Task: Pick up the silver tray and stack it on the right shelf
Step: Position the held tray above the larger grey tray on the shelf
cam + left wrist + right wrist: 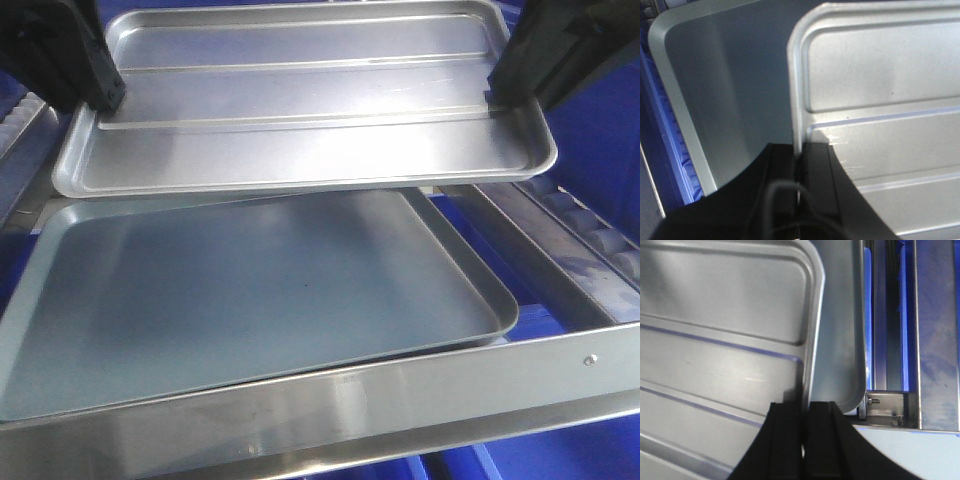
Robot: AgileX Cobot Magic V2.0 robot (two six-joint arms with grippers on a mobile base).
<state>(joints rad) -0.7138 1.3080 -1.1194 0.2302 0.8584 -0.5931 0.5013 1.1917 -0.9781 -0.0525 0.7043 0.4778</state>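
Note:
The silver tray (300,110), shiny with two raised ribs, hangs level above the shelf, held by its two short edges. My left gripper (103,92) is shut on its left rim, and my right gripper (497,92) is shut on its right rim. In the left wrist view the black jaws pinch the silver tray's rim (796,125) at my left gripper (799,155). The right wrist view shows the same at my right gripper (804,407), with the silver tray (725,340) to its left. The right shelf (330,405) shows its flat steel front bar below.
A larger dull grey tray (240,290) without ribs lies on the shelf directly under the held tray. White roller rails (600,240) run along the shelf's right side. Blue bins (590,120) show beyond the frame. A steel bracket with a bolt (885,405) sits right of my right gripper.

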